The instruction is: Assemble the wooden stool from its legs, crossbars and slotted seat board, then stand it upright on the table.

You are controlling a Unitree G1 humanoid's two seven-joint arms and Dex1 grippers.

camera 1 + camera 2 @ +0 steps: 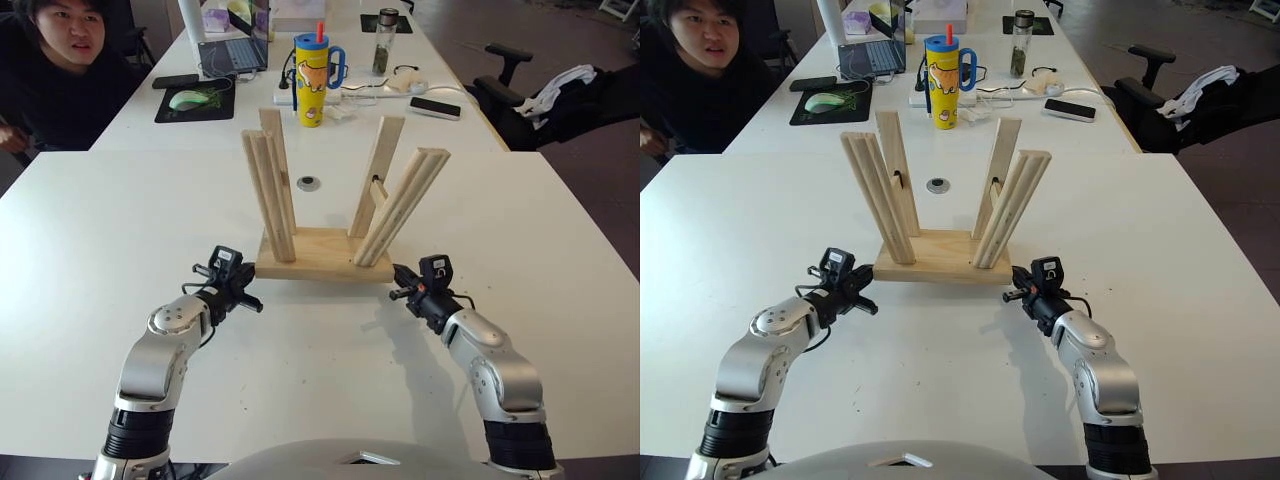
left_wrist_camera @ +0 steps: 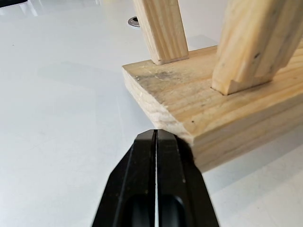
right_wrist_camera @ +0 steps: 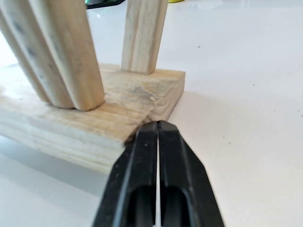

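Stool sits upside down in the middle of the white table (image 1: pixel 90 250). The seat board (image 1: pixel 312 258) is tilted, its near edge raised off the tabletop, with four legs sticking up out of it. The two left legs (image 1: pixel 272 195) stand close together and lean slightly outward. The two right legs (image 1: pixel 403 205) lean more strongly to the right, the nearer one wider and grooved. All four leg ends sit in the board; the stool is not on its feet.

Left gripper (image 2: pixel 156 141) is low over the table at the near left corner of the seat board. Its fingers are pressed together with nothing between them, and the tip is right at the corner edge. It looks like it touches the wood, but I cannot confirm contact. Right gripper (image 3: pixel 157 128) mirrors it at the near right corner, fingers also closed together on nothing, tip right against the board's edge.

A round metal grommet (image 1: pixel 308 183) is set in the table behind the stool, between the leg pairs. On the far table are a yellow cup (image 1: pixel 312 85), a laptop (image 1: pixel 238 45), a green mouse (image 1: pixel 188 99) on a dark mat, a phone (image 1: pixel 435 107) and a bottle (image 1: pixel 385 42).
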